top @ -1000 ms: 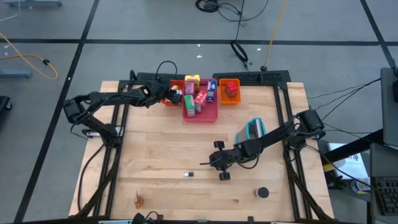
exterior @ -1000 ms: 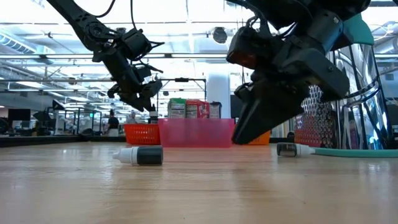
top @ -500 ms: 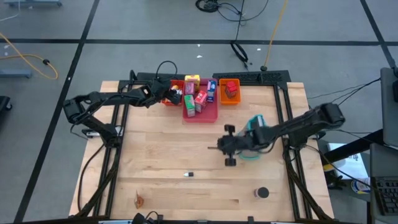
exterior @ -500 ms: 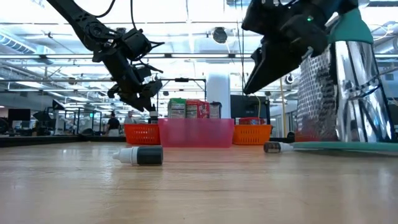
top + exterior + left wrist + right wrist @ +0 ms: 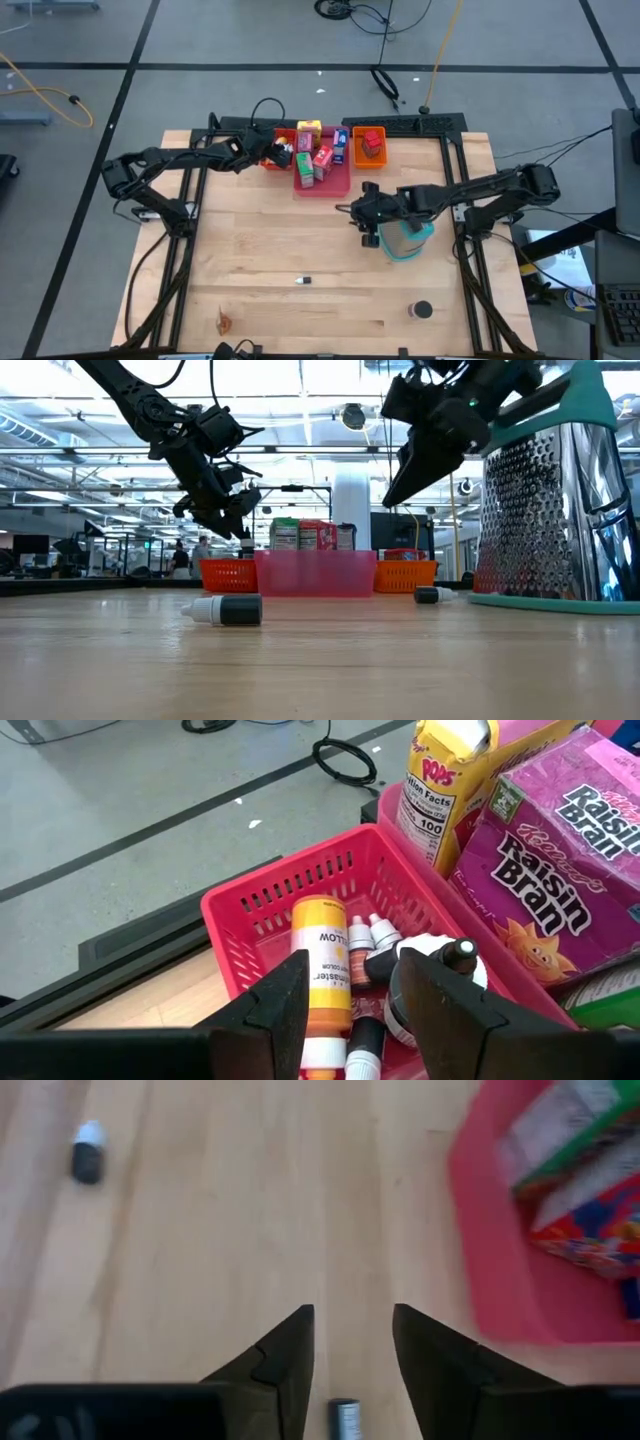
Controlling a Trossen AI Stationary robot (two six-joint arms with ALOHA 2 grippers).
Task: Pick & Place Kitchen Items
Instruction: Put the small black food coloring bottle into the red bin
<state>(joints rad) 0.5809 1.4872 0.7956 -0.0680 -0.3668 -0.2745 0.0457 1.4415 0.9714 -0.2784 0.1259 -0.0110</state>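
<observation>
My left gripper (image 5: 262, 153) hovers open over the red tray (image 5: 281, 150) at the far side. An orange-labelled bottle (image 5: 320, 955) and tiny bottles (image 5: 370, 960) lie in that tray, below the gap between its fingers. My right gripper (image 5: 345, 210) hangs open above the table's middle, near the pink tray (image 5: 322, 190) of food boxes (image 5: 315, 160). A tiny bottle (image 5: 343, 1420) lies on the wood below its fingers, beside the grater (image 5: 550, 510). Another small bottle (image 5: 303, 281) lies on its side nearer the front edge.
The teal-and-metal grater (image 5: 405, 240) stands upright under my right arm. An orange tray (image 5: 368, 150) with a red block sits at the far side. A dark round can (image 5: 421, 311) and a small orange scrap (image 5: 224, 322) lie near the front edge.
My right gripper has risen and swung toward the table's far edge, from near the front-middle to just short of the pink tray. The grater still stands upright and sits a little nearer the front edge.
</observation>
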